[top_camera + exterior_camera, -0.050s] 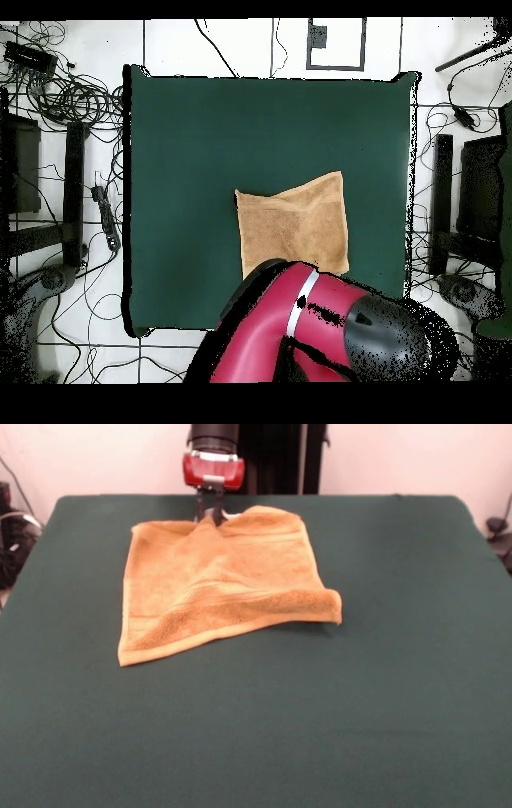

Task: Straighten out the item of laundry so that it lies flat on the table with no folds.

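The golden-orange towel (220,584) lies spread on the green table (384,696), toward its far middle. The far edge rises to a small peak where my gripper (211,515) is shut on it, and creases fan out from that pinch. A woven band runs near the towel's front edge, and its front right corner (330,605) curls up off the cloth. From overhead the towel (293,225) shows as a rough square on the table (200,150). The red arm (300,320) covers its lower edge and hides the gripper there.
Cables and dark equipment (60,100) lie on the floor around the table in the overhead view. More dark gear (12,536) sits past the table's left edge in the front view.
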{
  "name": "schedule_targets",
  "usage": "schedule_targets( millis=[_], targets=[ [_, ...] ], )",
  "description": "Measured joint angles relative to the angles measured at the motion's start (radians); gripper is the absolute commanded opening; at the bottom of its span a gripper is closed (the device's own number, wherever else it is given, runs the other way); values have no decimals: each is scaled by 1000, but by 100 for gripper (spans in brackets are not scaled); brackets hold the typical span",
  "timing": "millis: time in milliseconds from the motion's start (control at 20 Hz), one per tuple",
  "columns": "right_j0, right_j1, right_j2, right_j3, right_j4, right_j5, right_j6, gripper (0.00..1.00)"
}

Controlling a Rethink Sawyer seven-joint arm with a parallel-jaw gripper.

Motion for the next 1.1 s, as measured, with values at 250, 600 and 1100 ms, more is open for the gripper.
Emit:
schedule_targets(
  millis=[250,600,1100],
  targets=[
    [2,1,-10,0,6,-1,0,100],
    [2,1,-10,0,6,0,0,100],
    [5,-117,9,45,-79,253,0,100]
  ],
)
